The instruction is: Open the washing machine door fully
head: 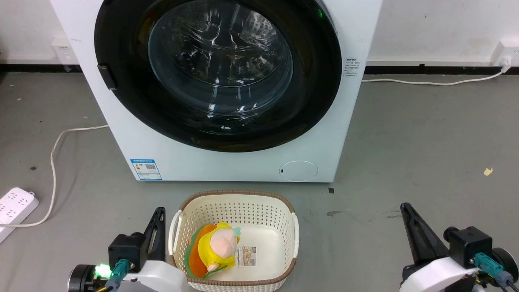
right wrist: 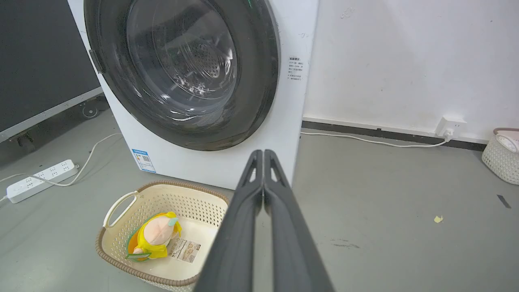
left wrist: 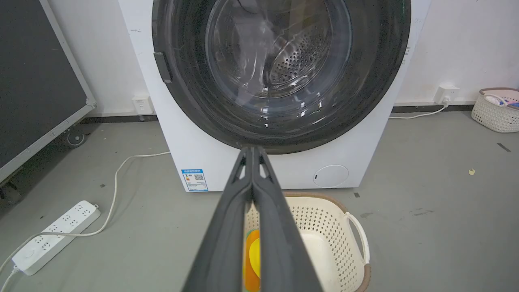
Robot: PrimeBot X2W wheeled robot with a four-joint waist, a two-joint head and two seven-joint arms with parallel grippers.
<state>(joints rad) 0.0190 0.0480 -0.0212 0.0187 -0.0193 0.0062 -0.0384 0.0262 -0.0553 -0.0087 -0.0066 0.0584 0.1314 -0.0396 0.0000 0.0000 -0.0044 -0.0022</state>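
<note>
- Washing machine door (head: 219, 73): shut, beyond the basket (head: 239, 194); handle tab (head: 106, 77) up-left of basket.
- Left gripper (head: 160, 211), fingers together, empty, just left of basket: your nearer arm.
- Right gripper (head: 405, 207), also closed, well right of basket.

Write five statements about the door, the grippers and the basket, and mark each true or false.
1. The washing machine door is closed. True.
2. The left gripper has its jaws wide open. False: they are shut together.
3. A yellow plush toy lies in the basket. True.
4. The right gripper touches the door. False: it hangs clear of it.
5. The power strip lies on the robot's right. False: it lies on its left.
</note>
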